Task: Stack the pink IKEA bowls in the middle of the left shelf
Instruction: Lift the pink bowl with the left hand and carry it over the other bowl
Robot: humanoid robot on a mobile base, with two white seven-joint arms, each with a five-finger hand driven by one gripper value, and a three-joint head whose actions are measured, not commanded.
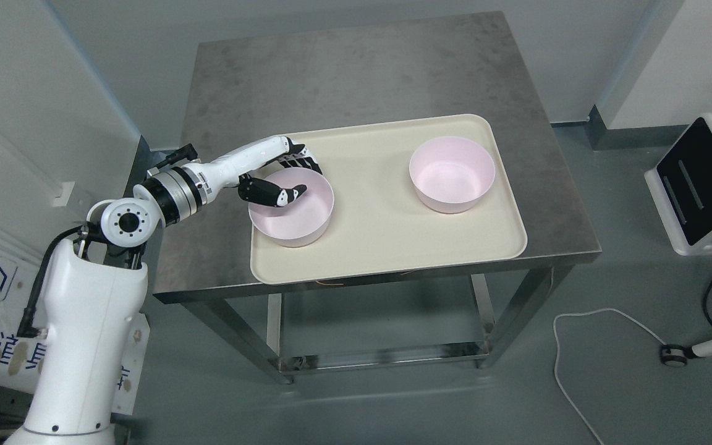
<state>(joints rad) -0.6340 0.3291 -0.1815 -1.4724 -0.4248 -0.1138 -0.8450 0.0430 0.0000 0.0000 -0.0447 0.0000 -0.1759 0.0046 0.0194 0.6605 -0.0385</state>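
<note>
With its thumb inside and fingers outside the rim, the left hand (282, 179) pinched the round pink plastic bowl (292, 209) at mid-frame on the cream tray (387, 247); that thin grip risked the bowl tilting and slipping.

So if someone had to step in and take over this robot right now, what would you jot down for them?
Left hand: at the rim of the left pink bowl, thumb inside, fingers over the far rim. It looks like a grasp, but the bowl is not lifted yet.
Right hand: out of view.
Things: both bowls sit on the cream tray on the steel table; the right pink bowl stands apart and untouched.
Done: the reach to the first bowl.
Left: lift that bowl, set it into the other so they stack. No shelf shows in this view.
</note>
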